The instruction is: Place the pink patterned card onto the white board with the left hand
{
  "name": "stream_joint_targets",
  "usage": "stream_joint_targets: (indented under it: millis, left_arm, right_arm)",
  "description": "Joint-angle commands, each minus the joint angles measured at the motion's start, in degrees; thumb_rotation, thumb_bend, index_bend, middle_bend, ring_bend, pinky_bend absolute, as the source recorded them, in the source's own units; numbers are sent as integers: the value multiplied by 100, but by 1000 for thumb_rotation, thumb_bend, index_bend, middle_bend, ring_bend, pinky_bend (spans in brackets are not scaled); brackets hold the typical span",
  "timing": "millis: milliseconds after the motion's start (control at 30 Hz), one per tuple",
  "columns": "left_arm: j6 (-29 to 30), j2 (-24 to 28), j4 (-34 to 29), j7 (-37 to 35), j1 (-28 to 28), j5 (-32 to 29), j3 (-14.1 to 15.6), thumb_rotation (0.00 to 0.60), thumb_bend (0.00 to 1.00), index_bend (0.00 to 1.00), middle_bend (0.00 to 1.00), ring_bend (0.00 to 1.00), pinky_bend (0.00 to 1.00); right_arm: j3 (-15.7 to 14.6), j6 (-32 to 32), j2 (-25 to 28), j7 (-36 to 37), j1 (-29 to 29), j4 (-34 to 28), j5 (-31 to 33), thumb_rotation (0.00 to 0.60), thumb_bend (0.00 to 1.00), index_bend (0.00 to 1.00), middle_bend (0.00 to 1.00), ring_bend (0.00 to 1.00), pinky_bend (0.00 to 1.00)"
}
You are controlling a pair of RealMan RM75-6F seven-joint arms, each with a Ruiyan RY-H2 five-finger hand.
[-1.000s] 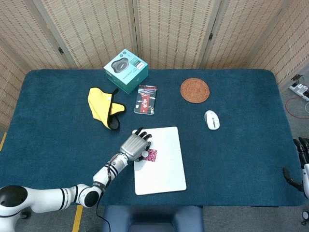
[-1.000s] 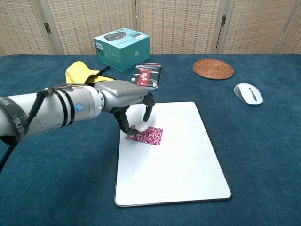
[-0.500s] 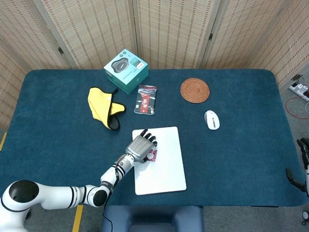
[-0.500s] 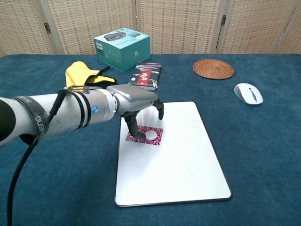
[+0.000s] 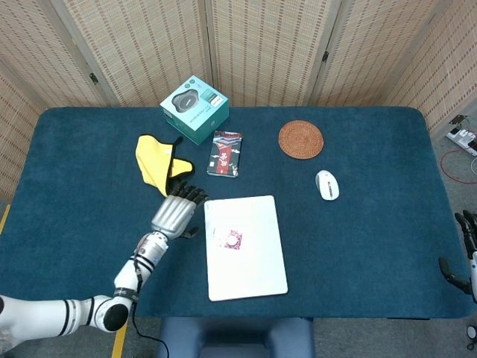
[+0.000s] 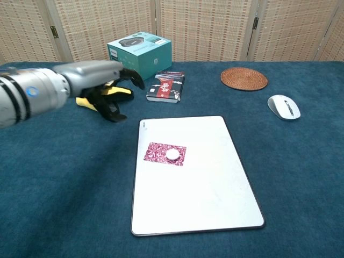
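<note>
The left hand (image 5: 176, 213) is metallic grey with dark fingertips, on a white arm with black bands; it hovers over the tabletop (image 5: 89, 186) just left of the white board (image 5: 253, 268), fingers spread and lightly curled, holding nothing. In the chest view the left hand (image 6: 105, 86) shows in front of a crumpled yellow cloth (image 6: 86, 83) with black trim. The pink patterned card (image 5: 229, 239), a small rectangle with a dark red and pink ornament and a white round disc on it, lies flat on the upper left part of the smooth, round-cornered board, apart from the hand, to its right. The right hand (image 5: 466, 242) shows only partly at the right edge; how its fingers lie cannot be told. The tabletop is covered in deep blue felt-like fabric. Further back stand a teal cardboard box (image 5: 194, 109) picturing a dark round device, its print unreadable, a small dark packet (image 5: 225, 154) with red and white graphics, a round woven coaster (image 5: 301, 139) and a white computer mouse (image 5: 326, 185).
</note>
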Motion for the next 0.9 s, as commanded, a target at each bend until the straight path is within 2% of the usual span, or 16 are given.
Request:
stream_joint_targets:
  millis: [33, 233, 367, 667, 900]
  left_arm:
    - [585, 503, -347, -567, 597, 427, 136, 600, 349, 228, 188, 137, 0]
    - [1154, 1157, -420, -1330, 1378, 782, 334, 600, 349, 231, 188, 139, 0]
    - [1605, 1409, -308, -1782, 1952, 1168, 588, 600, 349, 235, 188, 139, 0]
    - [2529, 1528, 214, -2060, 2979, 2029, 1136, 600, 349, 237, 188, 134, 0]
    - [3107, 1558, 264, -2137, 3562, 2624, 1356, 600, 349, 237, 185, 129, 0]
  right_arm:
    - [6, -34, 15, 50, 25, 2, -8, 600, 373, 46, 80, 144, 111]
    - [-46, -221, 123, 334, 116, -7, -109, 600, 374, 46, 84, 144, 111]
    - [-96, -312, 219, 887, 168, -76, -242, 600, 374, 47, 88, 146, 111]
    - [-212, -370, 232, 1049, 174, -94, -341, 600, 372, 66, 96, 146, 111]
    - [-272, -130, 83, 715, 35, -106, -377, 600, 370, 74, 96, 145, 111]
